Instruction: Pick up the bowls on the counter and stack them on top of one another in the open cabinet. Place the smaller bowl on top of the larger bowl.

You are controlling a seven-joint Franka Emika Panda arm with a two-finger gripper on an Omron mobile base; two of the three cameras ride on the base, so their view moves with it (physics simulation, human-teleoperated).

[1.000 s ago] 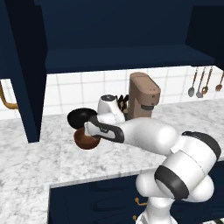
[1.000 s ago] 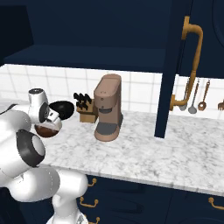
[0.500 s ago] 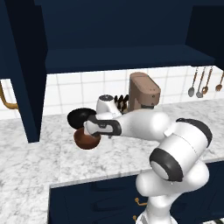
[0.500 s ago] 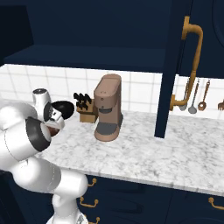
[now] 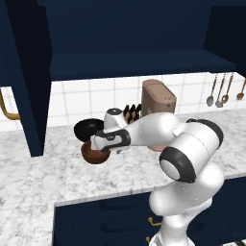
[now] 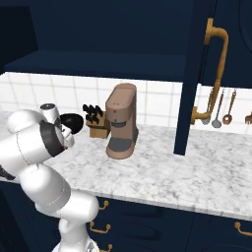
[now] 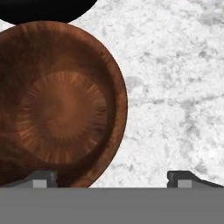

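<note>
Brown bowl (image 7: 61,105) and black bowl (image 7: 43,9) sit empty on counter (image 7: 175,87).

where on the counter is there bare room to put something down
Free: the counter between the coffee machine and the cabinet's side panel, and its front strip. Crowded: the left, where the open tool, brown bowl, black bowl and knife block cluster.
</note>
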